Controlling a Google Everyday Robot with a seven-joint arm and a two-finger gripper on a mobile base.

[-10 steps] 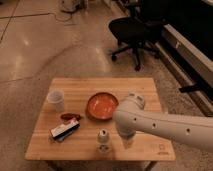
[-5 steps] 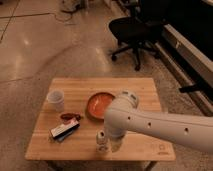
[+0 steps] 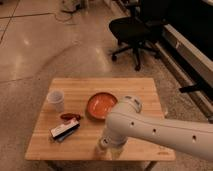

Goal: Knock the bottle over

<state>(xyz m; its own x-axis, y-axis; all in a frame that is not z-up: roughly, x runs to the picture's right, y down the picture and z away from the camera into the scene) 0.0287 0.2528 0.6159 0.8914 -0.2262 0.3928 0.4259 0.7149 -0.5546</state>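
Pale bottle [image 3: 102, 145] upright — claw [image 3: 111, 148] beside.

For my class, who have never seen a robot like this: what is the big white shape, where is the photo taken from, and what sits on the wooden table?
The big white shape is the robot's single white arm, reaching in from the right. The one camera looks down on the square wooden table from above and in front.

On the table stand a translucent plastic cup, a round orange bowl, a small red object and a flat dark-and-white packet.

The gripper hangs at the near edge, right beside the small pale bottle with a whitish cap, which is upright. Nothing visibly held.
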